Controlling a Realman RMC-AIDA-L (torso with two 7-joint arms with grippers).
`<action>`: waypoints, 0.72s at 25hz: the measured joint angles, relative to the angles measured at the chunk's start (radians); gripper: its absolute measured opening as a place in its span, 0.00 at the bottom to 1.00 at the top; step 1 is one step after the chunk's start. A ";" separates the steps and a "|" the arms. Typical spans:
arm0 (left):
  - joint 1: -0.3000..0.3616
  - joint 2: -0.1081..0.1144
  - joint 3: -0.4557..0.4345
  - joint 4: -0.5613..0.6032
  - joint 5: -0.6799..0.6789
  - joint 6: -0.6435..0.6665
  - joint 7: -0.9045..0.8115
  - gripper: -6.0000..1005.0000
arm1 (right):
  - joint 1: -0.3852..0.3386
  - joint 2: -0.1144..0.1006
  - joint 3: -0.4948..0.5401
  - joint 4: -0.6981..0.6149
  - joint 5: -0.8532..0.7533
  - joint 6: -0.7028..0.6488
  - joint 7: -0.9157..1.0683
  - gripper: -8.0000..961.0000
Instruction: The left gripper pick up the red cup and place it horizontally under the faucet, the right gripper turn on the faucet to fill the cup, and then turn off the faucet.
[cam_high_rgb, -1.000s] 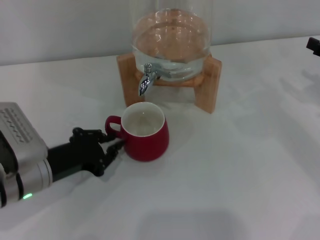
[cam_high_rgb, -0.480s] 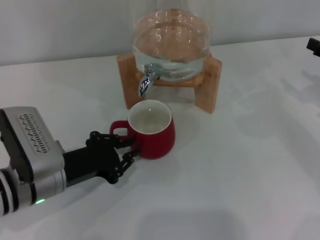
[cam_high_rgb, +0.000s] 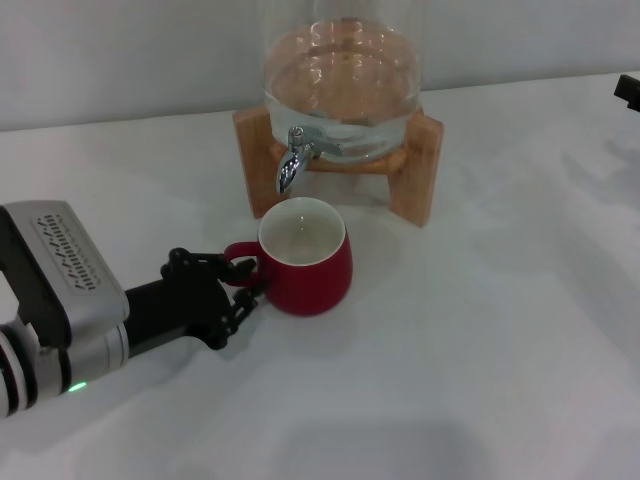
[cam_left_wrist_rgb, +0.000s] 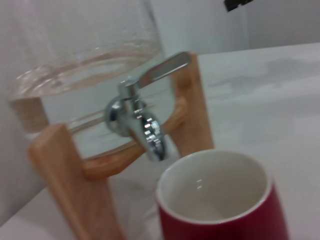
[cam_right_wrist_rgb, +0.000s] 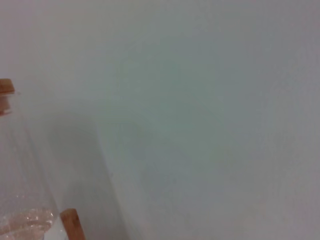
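Cup placement under way. Red cup (cam_high_rgb: 304, 257) stands upright on the counter (cam_high_rgb: 480, 330), just in front of the wooden stand (cam_high_rgb: 415, 165), its mouth roughly below the faucet (cam_high_rgb: 291, 160) spout. In the left wrist view the spout hangs over the far side of the rim, not over the centre. Cup looks empty.

Left gripper (cam_high_rgb: 232, 290) lies low at the handle side, fingers (cam_high_rgb: 243, 303) closed around the loop handle, touching it.

Right gripper barely visible at the far right edge of the head view, well apart from the faucet; cannot tell its finger state.

Risks, as judged:
- Spout sits near the rim, so water could run down the outside or splash onto the counter.
- Grip on the small handle alone may let the cup swivel or tip on release.
- Right arm's reach for the lever could nudge the glass dispenser (cam_high_rgb: 340, 75) or stand.
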 joint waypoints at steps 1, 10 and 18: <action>0.000 0.000 -0.001 0.000 0.000 0.010 0.000 0.23 | 0.002 0.000 0.000 0.000 0.000 0.000 0.000 0.83; -0.005 0.002 -0.002 0.002 -0.001 0.066 0.001 0.23 | 0.003 0.000 0.014 0.000 -0.001 0.000 -0.001 0.83; -0.005 0.002 0.066 0.020 0.005 0.057 0.005 0.23 | 0.004 0.000 0.026 0.001 -0.003 -0.002 -0.006 0.83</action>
